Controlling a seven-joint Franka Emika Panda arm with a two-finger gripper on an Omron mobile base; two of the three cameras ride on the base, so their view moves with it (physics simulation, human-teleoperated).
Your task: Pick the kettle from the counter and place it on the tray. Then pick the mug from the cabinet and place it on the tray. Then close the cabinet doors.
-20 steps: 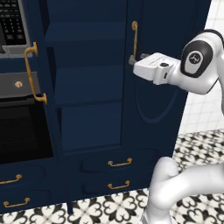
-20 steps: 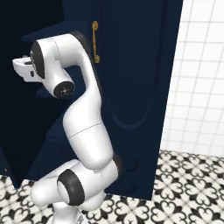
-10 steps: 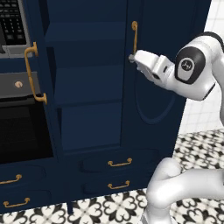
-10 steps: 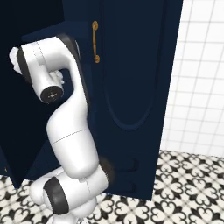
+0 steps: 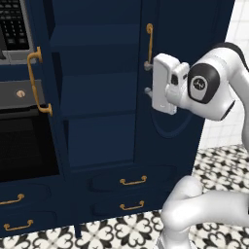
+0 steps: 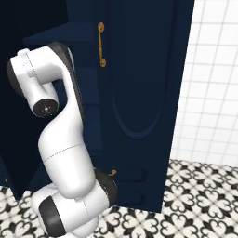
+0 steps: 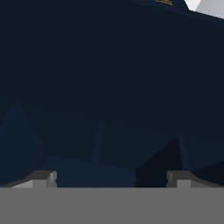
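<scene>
Two fingertips of the gripper [image 5: 146, 77] stand apart just beside the cabinet [image 5: 97, 97] door's [image 5: 185, 29] brass handle [image 5: 149, 41].

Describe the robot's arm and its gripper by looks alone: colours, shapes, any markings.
The arm is made of glossy white rounded links with dark grey to black bands at the joints. A round black cap with a small pale emblem sits on its wrist joint. The hand is a white boxy block, and the gripper ends in two small grey finger tips. No loose cables show.
</scene>
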